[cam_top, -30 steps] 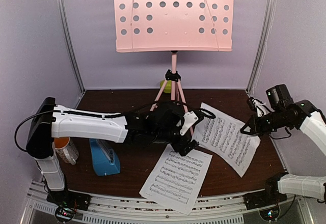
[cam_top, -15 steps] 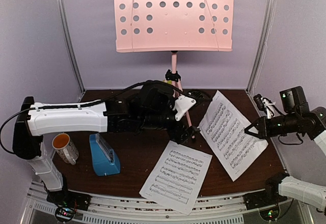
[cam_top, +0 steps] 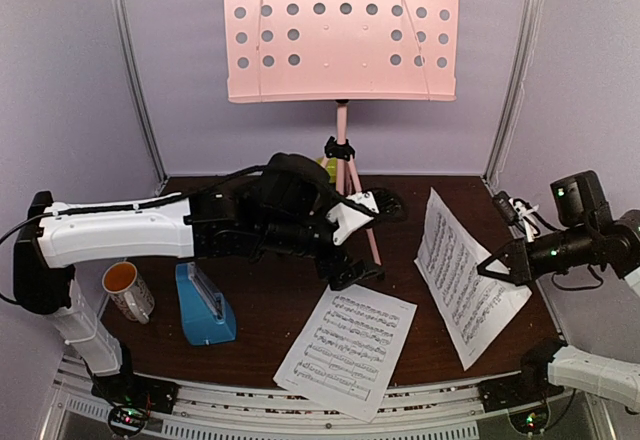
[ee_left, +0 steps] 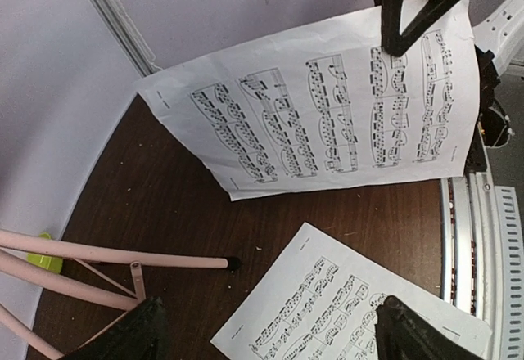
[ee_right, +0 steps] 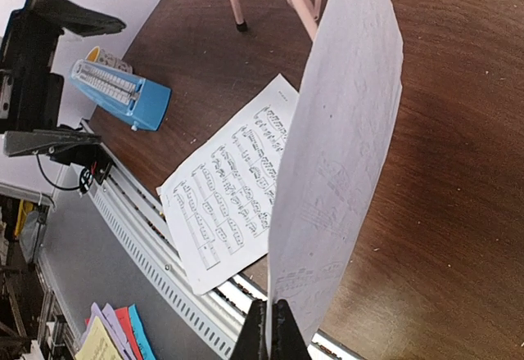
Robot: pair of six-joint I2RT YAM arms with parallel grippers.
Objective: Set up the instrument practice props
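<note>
Top external view: your right fingers (cam_top: 493, 265) are clamped on the outer edge of the lifted page (cam_top: 455, 270). It stands almost on edge over the right side of the bench (cam_top: 270, 310). Whether its lower corner touches the wood cannot be told. The right wrist view confirms the pinch at the paper's edge, with the sheet bowing above it. Your left fingers (cam_top: 352, 272) are spread wide and hold nothing, just behind the second page (cam_top: 347, 350), which lies flat near the front edge. The pink music stand (cam_top: 340, 30) is at rear centre with its desk bare. The metronome (cam_top: 205, 305) sits front left, beside the mug (cam_top: 125, 290).

Step in hand, as judged: carrying the lifted page up to the stand's desk. The paper is limp and held on one edge only, so keep the clamp firm and travel slowly. Raise the bottom edge above the desk lip before moving in, then lower it onto the lip with the print facing out. Steady the free edge with your left fingers if it flops. Keep clear of the tripod legs.

Change noted: one second ago the page sloped low across the bench with your left fingers at its far corner. It has since swung steeper, and your left arm has drawn back from it. The second page, metronome and mug have not shifted.
</note>
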